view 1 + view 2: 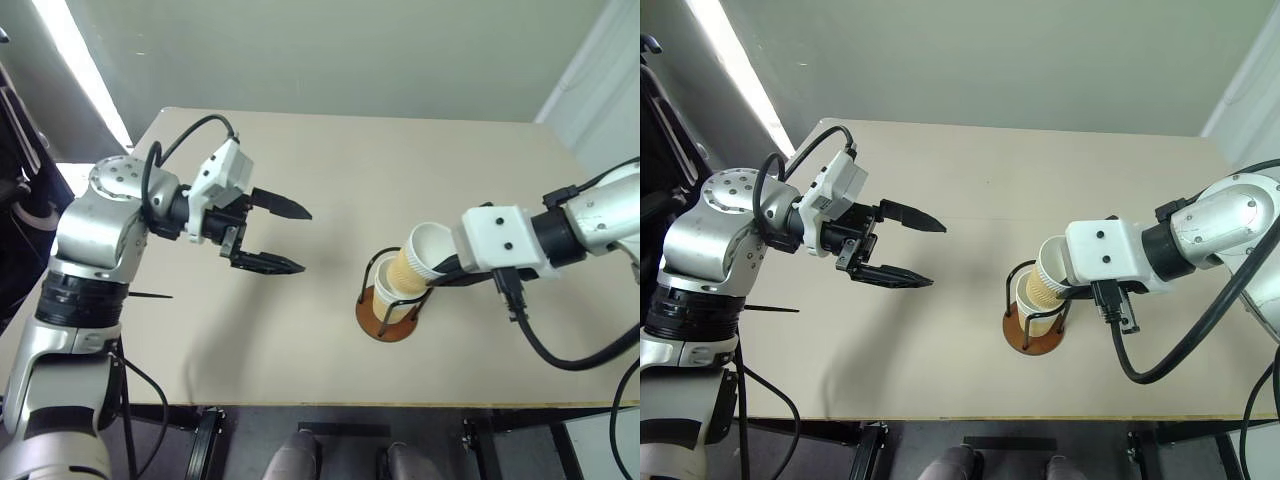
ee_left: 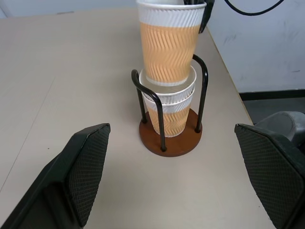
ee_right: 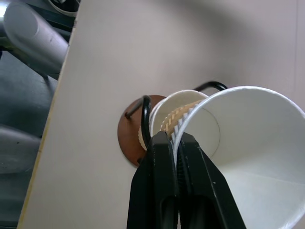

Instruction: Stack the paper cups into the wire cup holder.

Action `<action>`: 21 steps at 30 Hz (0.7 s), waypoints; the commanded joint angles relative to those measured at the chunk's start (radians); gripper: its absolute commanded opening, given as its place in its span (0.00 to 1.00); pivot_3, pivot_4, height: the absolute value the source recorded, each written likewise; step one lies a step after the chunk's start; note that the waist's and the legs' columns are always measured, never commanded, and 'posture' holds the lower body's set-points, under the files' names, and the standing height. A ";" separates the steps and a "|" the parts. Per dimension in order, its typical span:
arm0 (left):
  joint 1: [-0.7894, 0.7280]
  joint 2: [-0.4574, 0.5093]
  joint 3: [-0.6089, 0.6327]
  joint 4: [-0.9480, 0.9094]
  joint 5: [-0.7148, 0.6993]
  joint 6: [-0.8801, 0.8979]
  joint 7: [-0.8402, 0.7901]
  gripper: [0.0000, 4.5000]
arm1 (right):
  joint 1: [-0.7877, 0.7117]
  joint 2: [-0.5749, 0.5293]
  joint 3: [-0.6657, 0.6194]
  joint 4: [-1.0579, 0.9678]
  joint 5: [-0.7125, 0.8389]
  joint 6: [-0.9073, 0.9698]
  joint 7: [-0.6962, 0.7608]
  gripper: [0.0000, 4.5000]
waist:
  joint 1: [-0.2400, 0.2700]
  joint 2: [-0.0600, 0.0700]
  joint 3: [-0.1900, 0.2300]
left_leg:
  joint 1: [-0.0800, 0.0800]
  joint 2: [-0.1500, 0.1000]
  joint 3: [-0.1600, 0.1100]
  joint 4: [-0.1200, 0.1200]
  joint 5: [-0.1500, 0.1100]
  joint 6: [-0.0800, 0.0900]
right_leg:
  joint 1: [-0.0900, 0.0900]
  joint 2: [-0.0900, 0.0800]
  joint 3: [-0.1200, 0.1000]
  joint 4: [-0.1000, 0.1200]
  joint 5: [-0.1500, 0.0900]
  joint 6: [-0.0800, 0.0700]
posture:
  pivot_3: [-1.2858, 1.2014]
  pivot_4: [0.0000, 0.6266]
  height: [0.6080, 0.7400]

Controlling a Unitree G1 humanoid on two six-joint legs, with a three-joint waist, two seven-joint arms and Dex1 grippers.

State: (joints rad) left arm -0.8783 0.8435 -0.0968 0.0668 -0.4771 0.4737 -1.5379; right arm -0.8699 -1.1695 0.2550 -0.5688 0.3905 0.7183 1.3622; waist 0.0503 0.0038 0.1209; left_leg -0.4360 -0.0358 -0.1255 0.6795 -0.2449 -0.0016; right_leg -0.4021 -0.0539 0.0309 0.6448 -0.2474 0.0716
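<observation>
Reddish-brown wood forms the round base of the wire cup holder (image 1: 389, 322), which stands on the beige table (image 1: 330, 170) toward the robot's right and near the front edge, its thin black wire loops rising upright. Two paper cups (image 2: 169, 112) already sit nested inside it, their white rims showing one above the other in the left wrist view. The right gripper (image 3: 174, 143) has its two black fingers pinched tight on the rim wall of a third cup (image 1: 420, 258), one finger inside and one outside; the cup is tilted, its bottom just entering the mouth of the nested stack. The left gripper (image 1: 285, 237) hangs above the table well apart from the holder, its fingers spread wide and holding nothing, pointing toward the holder. The cups carry a wavy ribbed tan pattern, and no brand, label or writing can be read on them.
</observation>
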 commanded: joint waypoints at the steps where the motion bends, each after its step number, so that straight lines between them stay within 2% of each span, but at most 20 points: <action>1: -0.008 0.005 0.025 -0.027 -0.007 -0.006 0.005 1.00 | -0.005 0.023 0.003 -0.031 0.001 0.010 -0.001 0.00 | 0.000 0.000 0.000 | 0.000 0.000 0.000 0.000 0.000 0.000 | 0.000 0.000 0.000 0.000 0.000 0.000 | 0.52 0.24 1.00; 4: -0.009 0.006 0.025 -0.026 -0.006 -0.008 0.003 1.00 | -0.015 0.058 0.009 -0.035 0.006 0.031 -0.014 0.13 | 0.000 0.000 0.000 | 0.000 0.000 0.000 0.000 0.000 0.000 | 0.000 0.000 0.000 0.000 0.000 0.000 | 0.52 0.24 1.00; 10: -0.009 0.009 0.024 -0.027 0.001 -0.011 0.005 1.00 | -0.036 0.120 -0.007 -0.020 0.014 0.080 -0.054 0.60 | 0.000 0.000 0.000 | 0.000 0.000 0.000 0.000 0.000 0.000 | 0.000 0.000 0.000 0.000 0.000 0.000 | 0.52 0.24 1.00; 14: -0.004 0.010 0.030 -0.029 0.003 -0.009 0.017 1.00 | -0.041 0.178 -0.086 0.009 0.073 0.165 -0.133 0.92 | -0.002 0.000 0.000 | 0.000 0.000 0.000 0.000 0.000 0.000 | 0.000 0.000 0.000 0.000 0.000 0.000 | 0.52 0.24 1.00; 21: 0.041 -0.002 0.071 -0.024 -0.009 0.025 0.114 1.00 | 0.017 0.359 -0.436 0.110 0.241 0.436 -0.419 0.92 | 0.001 0.000 0.000 | 0.000 0.000 0.000 0.000 0.000 0.000 | 0.000 0.000 0.000 0.000 0.000 -0.001 | 0.52 0.24 1.00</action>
State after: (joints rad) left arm -0.8346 0.8432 -0.0699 0.0647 -0.4736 0.4870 -1.4553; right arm -0.8623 -0.8370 -0.0801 -0.4563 0.5927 1.1014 1.0219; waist 0.0517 0.0035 0.1207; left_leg -0.4357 -0.0358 -0.1255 0.6785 -0.2445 -0.0022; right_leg -0.4025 -0.0538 0.0309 0.6446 -0.2474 0.0709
